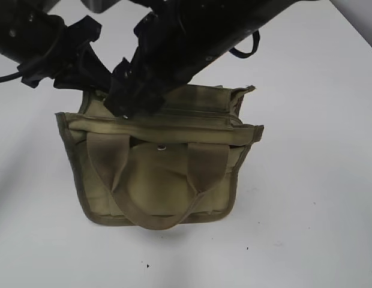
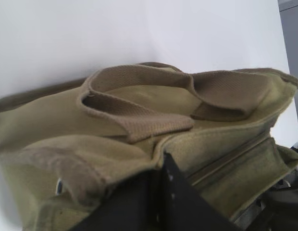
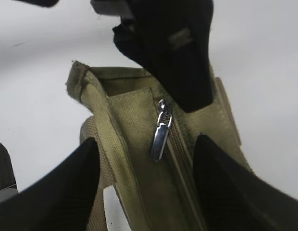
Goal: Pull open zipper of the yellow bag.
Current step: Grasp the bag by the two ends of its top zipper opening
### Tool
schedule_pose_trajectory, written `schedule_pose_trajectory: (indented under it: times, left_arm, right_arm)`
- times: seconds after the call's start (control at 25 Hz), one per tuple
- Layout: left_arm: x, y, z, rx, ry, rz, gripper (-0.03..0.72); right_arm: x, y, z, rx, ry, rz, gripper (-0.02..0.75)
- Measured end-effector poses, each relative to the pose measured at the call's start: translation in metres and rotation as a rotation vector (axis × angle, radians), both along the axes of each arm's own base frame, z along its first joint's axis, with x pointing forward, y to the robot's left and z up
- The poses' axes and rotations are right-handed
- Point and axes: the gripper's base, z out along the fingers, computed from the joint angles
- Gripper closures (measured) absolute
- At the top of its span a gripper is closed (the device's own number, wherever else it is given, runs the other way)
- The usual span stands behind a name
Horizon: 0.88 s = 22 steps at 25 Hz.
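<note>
A small khaki yellow bag is seen standing on a plain white surface, one wide webbing handle hanging down the near face below a round metal snap. Both arms are brought down over the bag's top panel from the back of the exterior view. The right pincer is held wide open astride the top panel: its two dark fingers are seen on either side of the zipper, which runs along the middle of the panel, and the small silver pull tab lies flat between them, near the panel's frayed end. No contact between these fingers and the tab can be made out; whether the fingers rest on the canvas cannot be told. Just beyond the tab, another black pincer body is seen pressed down against the panel. The left pincer is shown only as a black mass at the bottom of its own wrist view, low against the bag's top edge beside the zipper line; its fingers appear drawn almost together, but whether canvas is pinched between them cannot be told, since the tips are hidden. In that same view one webbing handle is folded over onto the bag's side.
</note>
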Motion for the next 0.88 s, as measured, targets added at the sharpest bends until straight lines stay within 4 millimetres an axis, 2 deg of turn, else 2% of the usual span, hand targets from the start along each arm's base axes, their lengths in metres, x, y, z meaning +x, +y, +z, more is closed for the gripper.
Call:
schedule_pose_trajectory:
  times: [0.2,0.36,0.64,0.88]
  left_arm:
    - [-0.009,-0.001,0.014,-0.037,-0.012,-0.011,0.678]
    - [-0.011,-0.002,0.016,-0.050,0.000,-0.018,0.678]
    - [-0.013,-0.003,0.016,-0.057,0.017,-0.028,0.679]
    - [-0.013,-0.003,0.015,-0.055,0.020,-0.031,0.680]
  right_arm:
    - [0.002,0.009,-0.015,-0.022,0.021,0.012,0.256]
    - [0.004,0.010,-0.016,-0.011,0.003,-0.001,0.269]
    - [0.009,0.012,-0.023,-0.029,-0.006,-0.001,0.463]
    - [0.009,0.012,-0.023,-0.037,-0.001,0.005,0.495]
